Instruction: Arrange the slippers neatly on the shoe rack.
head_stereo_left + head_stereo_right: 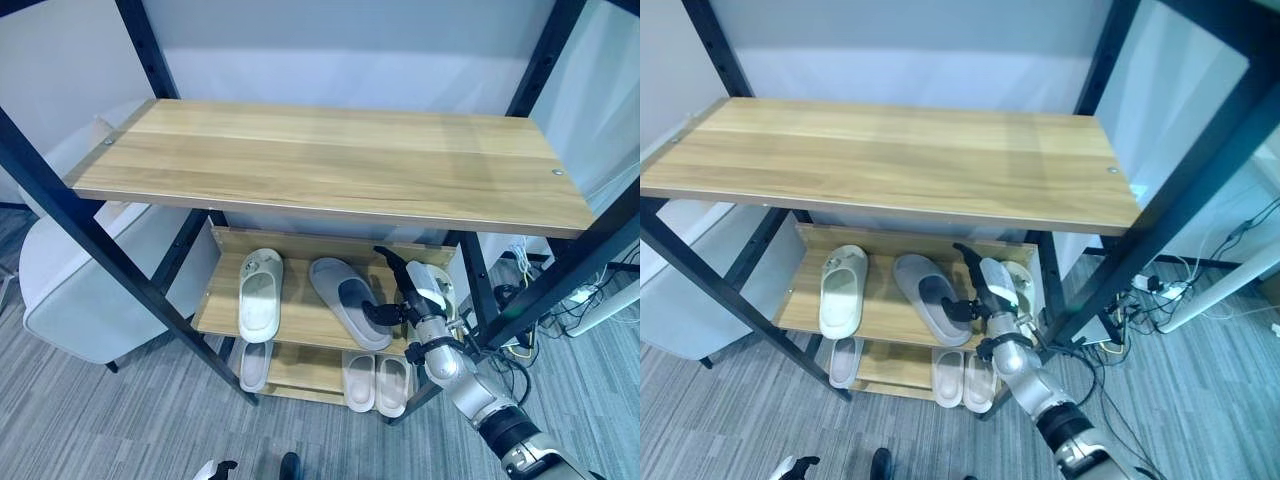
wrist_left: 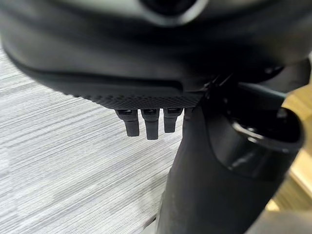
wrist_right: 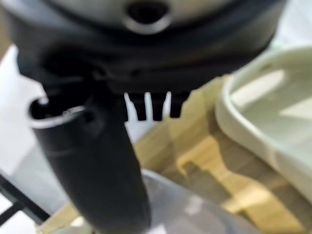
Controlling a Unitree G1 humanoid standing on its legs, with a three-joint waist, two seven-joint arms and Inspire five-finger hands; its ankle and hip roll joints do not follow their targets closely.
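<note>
A: We log the right hand (image 1: pixel 415 290) at the middle shelf (image 1: pixel 300 315) of the shoe rack (image 1: pixel 225 240), its thumb reaching over the heel of the grey slipper (image 1: pixel 345 298). Are the fingers curled or straight? Nearly straight.

B: Agreed. A cream slipper (image 1: pixel 260 293) lies left of the grey one, apart from it; another pale slipper (image 3: pixel 265 119) sits just right of the hand.

A: On the lower shelf (image 1: pixel 300 372) we note a pale pair (image 1: pixel 376 381) and a single slipper (image 1: pixel 254 365).

B: The left hand (image 2: pixel 148 122) hangs over the grey carpet (image 2: pixel 63 165), fingers relaxed, holding nothing.
</note>
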